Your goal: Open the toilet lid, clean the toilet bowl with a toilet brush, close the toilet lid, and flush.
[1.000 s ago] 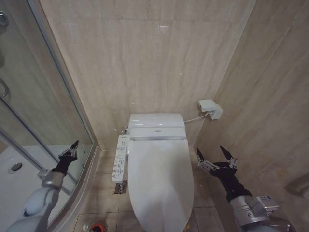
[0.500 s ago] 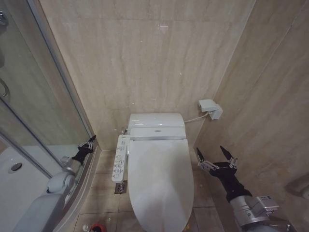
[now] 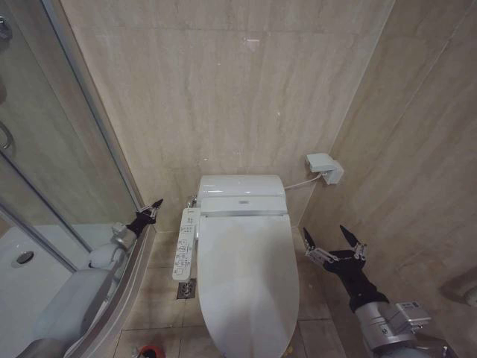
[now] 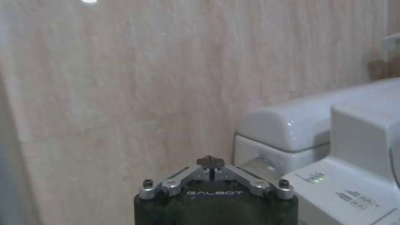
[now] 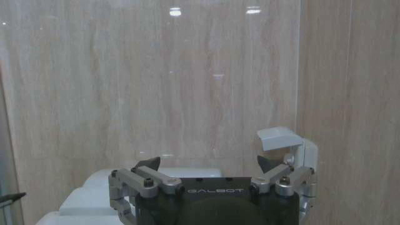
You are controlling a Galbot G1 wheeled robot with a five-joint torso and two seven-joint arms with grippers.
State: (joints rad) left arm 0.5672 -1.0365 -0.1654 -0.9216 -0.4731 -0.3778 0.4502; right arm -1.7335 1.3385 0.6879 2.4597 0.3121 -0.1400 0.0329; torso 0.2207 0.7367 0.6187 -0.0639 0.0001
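Observation:
The toilet lid [image 3: 246, 280] lies down flat, glossy white, covering the toilet bowl. The long button panel [image 3: 185, 244] runs along its left side. My left gripper [image 3: 154, 204] is shut and empty, held in the air just left of the panel's far end, by the shower edge; in the left wrist view its fingertips [image 4: 211, 162] meet, facing the tank [image 4: 284, 125]. My right gripper [image 3: 333, 242] hangs open and empty to the right of the lid, its fingers [image 5: 149, 164] spread. The toilet brush's red cup [image 3: 151, 351] peeks in on the floor at the lower left.
A glass shower enclosure [image 3: 67, 171] with a curved sill closes off the left. Beige tiled walls stand behind and to the right. A small white box [image 3: 324, 168] with a hose is fixed to the right wall near the tank [image 3: 241, 186].
My left arm has swung forward and to the right, from over the shower sill toward the toilet's button panel. The right arm has stayed still.

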